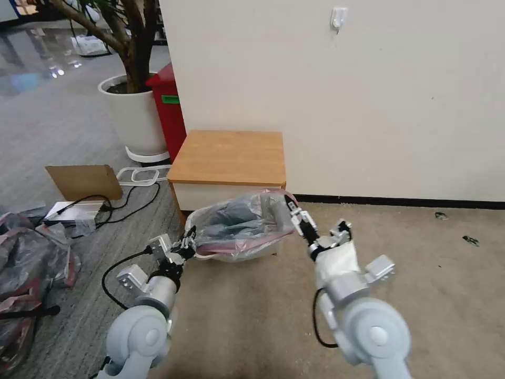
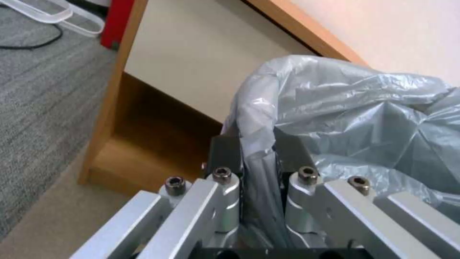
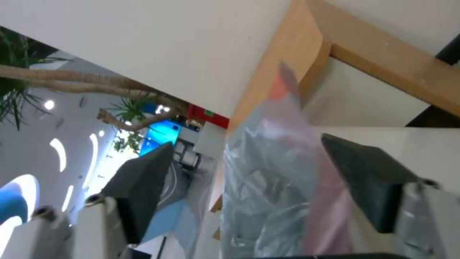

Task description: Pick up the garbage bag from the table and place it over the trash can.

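Grey crinkly plastic fills the near ground: the bag [image 1: 239, 223] lies draped over the can [image 1: 231, 255], which stands on the carpet just in front of the surface [image 1: 229, 156]. The left end effector [image 1: 187, 245] sits at the bag's left edge, its fingers [image 2: 225, 154] pinched together on a fold of the film [image 2: 335, 108]. The right end effector [image 1: 294, 213] is at the bag's right edge, up near the surface's front corner; in the right wrist view its dark pads [image 3: 139, 187] stand wide apart, with the bag's grey-and-pink film [image 3: 278, 187] hanging between them and touching neither. Behind the can, the surface's white drawer front [image 2: 192, 64] faces the robot. Farther back, left of the surface, stand a red bin [image 1: 169, 108] and a white plant pot [image 1: 134, 116] against the wall.
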Tool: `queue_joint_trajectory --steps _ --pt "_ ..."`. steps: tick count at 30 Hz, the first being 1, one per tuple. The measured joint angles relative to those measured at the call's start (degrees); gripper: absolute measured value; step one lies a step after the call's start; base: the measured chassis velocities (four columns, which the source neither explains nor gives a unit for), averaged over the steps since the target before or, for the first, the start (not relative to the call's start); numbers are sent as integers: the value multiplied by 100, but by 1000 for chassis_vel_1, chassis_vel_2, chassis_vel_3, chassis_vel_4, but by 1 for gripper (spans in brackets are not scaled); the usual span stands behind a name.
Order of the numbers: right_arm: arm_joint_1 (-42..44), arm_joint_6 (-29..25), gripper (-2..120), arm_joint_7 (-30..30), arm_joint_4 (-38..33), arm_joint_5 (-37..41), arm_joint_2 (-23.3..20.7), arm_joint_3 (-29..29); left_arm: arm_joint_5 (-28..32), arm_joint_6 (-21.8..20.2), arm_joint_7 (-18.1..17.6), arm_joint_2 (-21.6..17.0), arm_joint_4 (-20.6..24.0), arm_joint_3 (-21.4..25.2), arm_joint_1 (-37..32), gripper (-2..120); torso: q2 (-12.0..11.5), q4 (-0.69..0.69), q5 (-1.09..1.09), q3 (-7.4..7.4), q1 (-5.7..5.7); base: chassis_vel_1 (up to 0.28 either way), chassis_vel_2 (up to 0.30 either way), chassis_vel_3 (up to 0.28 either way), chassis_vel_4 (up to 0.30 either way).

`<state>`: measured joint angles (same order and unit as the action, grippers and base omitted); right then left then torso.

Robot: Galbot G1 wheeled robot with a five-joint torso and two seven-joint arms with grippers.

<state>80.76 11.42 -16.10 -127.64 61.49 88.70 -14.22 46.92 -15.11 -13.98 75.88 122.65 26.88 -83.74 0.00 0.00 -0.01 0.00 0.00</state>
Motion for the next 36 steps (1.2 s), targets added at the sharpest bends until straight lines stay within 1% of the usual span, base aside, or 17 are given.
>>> queue_joint_trajectory --steps 2,3,6,7,8,9,10,11,15,16,19,20,22,28,32,33,36 --pt "-4 -21 72 11 30 -20 80 20 -2 -2 0 5 27 -2 -16 8 0 0 0 0 0 0 0 0 0" --pt "-4 -21 72 11 30 -20 80 20 -2 -2 0 5 27 -2 -16 8 0 0 0 0 0 0 0 0 0" --pt "-14 -41 57 12 51 -16 100 -11 9 -9 0 16 53 -1 -55 8 0 0 1 0 0 0 0 0 0" --pt "-14 -41 57 12 51 -16 100 -11 9 -9 0 16 53 -1 -55 8 0 0 1 0 0 0 0 0 0" --pt "-24 -43 51 12 53 -10 99 -33 22 -11 0 16 54 0 -57 8 0 0 1 0 0 0 0 0 0" --pt "-29 -43 50 12 55 -5 96 -44 30 -12 0 16 54 0 -55 8 0 0 1 0 0 0 0 0 0" --pt "-43 -43 42 12 61 11 91 -72 46 -14 0 16 52 0 -43 8 0 0 1 0 0 0 0 0 0" --pt "-43 -43 42 12 61 11 91 -72 46 -14 0 16 52 0 -43 8 0 0 1 0 0 0 0 0 0" --pt "-44 -41 22 12 74 45 56 -132 110 -29 -9 46 15 -17 7 8 0 0 1 0 0 0 0 0 0" --pt "-44 -41 22 12 74 45 56 -132 110 -29 -9 46 15 -17 7 8 0 0 1 0 0 0 0 0 0" --pt "-44 -37 11 2 84 70 36 -184 119 -29 -32 91 -16 -51 17 8 0 0 1 0 0 0 0 0 0" --pt "-44 -37 11 2 84 70 36 -184 119 -29 -32 91 -16 -51 17 8 0 0 1 0 0 0 0 0 0" --pt "-41 -28 0 -14 93 94 14 -248 124 -29 -52 122 -19 -73 13 8 0 0 1 0 0 0 0 0 0" --pt "59 -1 0 -29 65 165 -64 -331 316 -39 -137 137 -9 -77 59 8 0 0 1 0 0 0 0 0 0" --pt "257 67 0 -14 52 116 -194 -442 806 -220 -280 136 115 -26 105 8 0 -1 2 0 0 0 0 0 0" --pt "257 67 0 -14 52 116 -194 -442 806 -220 -280 136 115 -26 105 8 0 -1 2 0 0 0 0 0 0" --pt "252 47 0 11 168 107 -293 -580 1175 -344 -359 116 243 25 72 8 0 -1 1 0 0 0 0 0 0"
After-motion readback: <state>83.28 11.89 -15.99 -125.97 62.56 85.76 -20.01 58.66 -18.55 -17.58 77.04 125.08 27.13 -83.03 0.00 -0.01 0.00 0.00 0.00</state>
